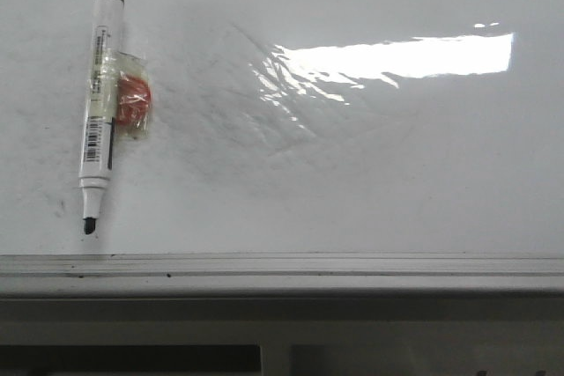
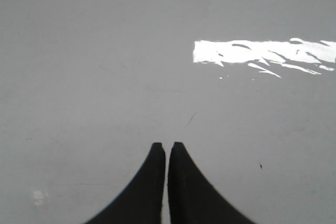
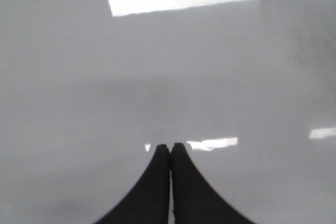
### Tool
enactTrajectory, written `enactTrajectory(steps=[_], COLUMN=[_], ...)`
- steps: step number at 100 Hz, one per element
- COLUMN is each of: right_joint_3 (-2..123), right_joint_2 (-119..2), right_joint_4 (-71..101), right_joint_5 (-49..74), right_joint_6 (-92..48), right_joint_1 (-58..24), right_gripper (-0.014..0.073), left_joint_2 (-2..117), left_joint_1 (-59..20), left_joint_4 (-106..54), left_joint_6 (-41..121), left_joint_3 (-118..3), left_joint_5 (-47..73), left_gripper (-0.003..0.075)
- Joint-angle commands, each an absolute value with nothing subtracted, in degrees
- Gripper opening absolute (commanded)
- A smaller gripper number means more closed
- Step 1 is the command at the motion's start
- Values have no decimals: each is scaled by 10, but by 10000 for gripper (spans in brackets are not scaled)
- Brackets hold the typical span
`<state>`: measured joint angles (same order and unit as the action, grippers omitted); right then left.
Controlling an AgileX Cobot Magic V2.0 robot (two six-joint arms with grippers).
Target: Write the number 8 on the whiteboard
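The large glossy white whiteboard point(image 1: 370, 173) with grey metal edge rail bore no drawn figure. A white-barrelled black-tipped marker point(image 1: 98, 103), orange lump point(image 1: 134, 103) taped alongside, lay uncapped near the rail, left of the glare. Left gripper point(image 2: 168, 145) and right gripper point(image 3: 170, 146) hovered over the board, fingers together, empty.
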<state>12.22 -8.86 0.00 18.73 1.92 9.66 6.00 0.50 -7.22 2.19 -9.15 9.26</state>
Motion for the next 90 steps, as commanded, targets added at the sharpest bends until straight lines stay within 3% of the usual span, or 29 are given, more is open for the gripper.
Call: enactTrajectory(steps=[1,11,26,33,53,90], right_joint_3=[152,152,151,150,150,150], right_joint_2=[-119,-127,-127,-127,-127,-127], right_joint_4=[0,0,0,0,0,0], right_joint_5=[152,152,147,144,145,149], right_joint_6=[17,17,17,17,17,17], right_joint_1=[94,94,94,94,94,94], right_gripper=[-63,-63,-63,-63,-63,-63], left_joint_2=[89,109,129,140,208,428], left_joint_1=[0,0,0,0,-48,-424], left_joint_4=[-74,-86,-96,-125,-129,-162], left_joint_6=[21,21,21,21,21,21], left_joint_3=[-119,-119,-119,-119,-119,-121], left_joint_5=[51,45,18,-8,-52,-282], left_gripper=[-19,57,410,503,469,459])
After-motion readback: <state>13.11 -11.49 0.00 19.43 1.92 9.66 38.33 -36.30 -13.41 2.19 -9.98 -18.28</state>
